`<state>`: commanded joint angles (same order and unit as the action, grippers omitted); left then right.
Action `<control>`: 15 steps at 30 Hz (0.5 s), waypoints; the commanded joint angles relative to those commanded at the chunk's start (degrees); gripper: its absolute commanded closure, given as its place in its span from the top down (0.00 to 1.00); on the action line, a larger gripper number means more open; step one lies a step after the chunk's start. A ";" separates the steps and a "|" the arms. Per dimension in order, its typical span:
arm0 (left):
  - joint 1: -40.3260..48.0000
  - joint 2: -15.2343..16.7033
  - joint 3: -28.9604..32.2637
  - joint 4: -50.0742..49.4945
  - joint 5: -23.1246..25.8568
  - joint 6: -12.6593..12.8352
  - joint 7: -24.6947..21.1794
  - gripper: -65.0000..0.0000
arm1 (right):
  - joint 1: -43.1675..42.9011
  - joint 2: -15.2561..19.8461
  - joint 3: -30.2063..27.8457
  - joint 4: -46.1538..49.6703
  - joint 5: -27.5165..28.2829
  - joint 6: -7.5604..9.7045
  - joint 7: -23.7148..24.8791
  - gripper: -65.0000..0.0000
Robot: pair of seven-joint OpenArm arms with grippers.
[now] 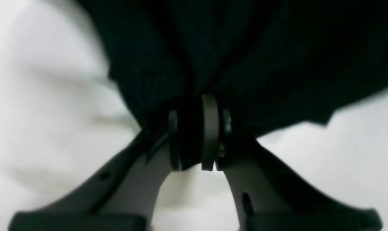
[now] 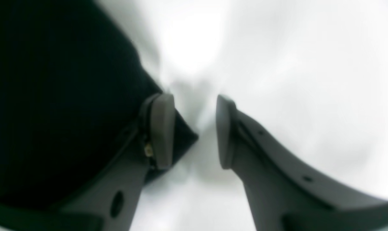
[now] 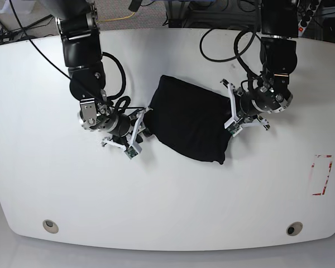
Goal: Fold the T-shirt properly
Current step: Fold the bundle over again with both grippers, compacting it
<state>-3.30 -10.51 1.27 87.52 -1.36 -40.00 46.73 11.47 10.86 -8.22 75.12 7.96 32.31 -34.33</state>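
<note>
- T-shirt (image 3: 190,118): already down to a compact black bundle, roughly rectangular, mid-table (image 3: 167,212), between the two arms. No graphic or text showing – must be folded inside.
- Sleeves, collar not visible as separate parts, so most folds look done, imo.
- Left gripper (image 1: 198,131) (base view's right): jaws shut tight on a bunch of black cloth at the bundle's edge; fabric fans up from the pinch.
- Right gripper (image 2: 194,131) (base view's left): jaws apart w/ bare white table in the gap, holding nothing. One finger pad (image 2: 163,128) lies against a cloth corner, not clamping it.
- Left to do, prob.: release the left-side pinch, flatten/square up. Bundle sits skewed w/ a lumpy lower corner.
- Wrist views are blurry, so can't tell how neat the layers are, or whether another fold is still needed.
</note>
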 joint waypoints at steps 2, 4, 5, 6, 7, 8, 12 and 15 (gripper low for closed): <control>-1.58 -0.26 0.09 -1.23 0.00 0.00 0.00 0.13 | -2.46 0.09 0.00 2.55 0.00 0.00 -0.09 0.30; -3.43 -0.44 0.26 -2.81 0.00 0.00 0.00 0.13 | -4.22 0.09 0.00 4.31 0.00 0.00 -0.88 0.30; -4.22 -0.53 0.26 -3.78 0.00 0.00 -0.09 0.13 | -4.84 0.09 0.00 5.10 0.00 0.00 -1.67 0.30; -5.19 -0.53 0.18 -4.84 0.00 0.00 -0.09 0.13 | -5.27 0.00 0.00 5.98 0.00 0.00 -2.64 0.30; -6.07 -0.53 0.09 -5.71 0.00 0.00 -0.09 0.13 | -6.07 0.00 0.00 6.77 0.09 0.00 -3.34 0.30; -7.03 -0.53 0.09 -6.68 0.00 0.00 -0.09 0.13 | -7.12 -0.09 -0.09 8.09 0.09 0.00 -3.87 0.30; -8.97 -1.67 0.00 -6.68 -0.26 0.00 0.00 0.13 | -9.67 -2.11 -0.09 11.60 0.00 0.00 -4.57 0.30; -9.32 -2.20 -0.09 -3.69 -0.26 0.00 0.18 0.13 | -10.20 -4.40 -1.05 12.04 -0.09 0.00 -7.38 0.30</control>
<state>-12.62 -12.70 1.19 83.82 -1.63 -40.00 46.90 1.27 6.46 -9.27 87.16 7.87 32.31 -41.71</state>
